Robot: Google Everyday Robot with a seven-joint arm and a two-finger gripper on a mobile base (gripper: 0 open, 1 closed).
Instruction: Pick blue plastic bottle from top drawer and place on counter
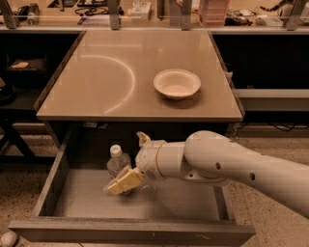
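Note:
The blue plastic bottle (117, 162), clear with a white cap, stands upright in the open top drawer (77, 201), near its back and left of centre. My gripper (133, 160) reaches into the drawer from the right, right beside the bottle. It is open: one tan finger (123, 182) lies in front of the bottle's base and the other (143, 139) points up behind and to the right of it. The bottle's lower part is hidden by the near finger. The beige counter (106, 82) with its curved arc mark lies above the drawer.
A white round bowl (176, 83) sits on the right half of the counter. A long cluttered shelf (145, 14) runs along the back. Dark shelving flanks the counter on both sides. The drawer's front panel (130, 232) is nearest the camera.

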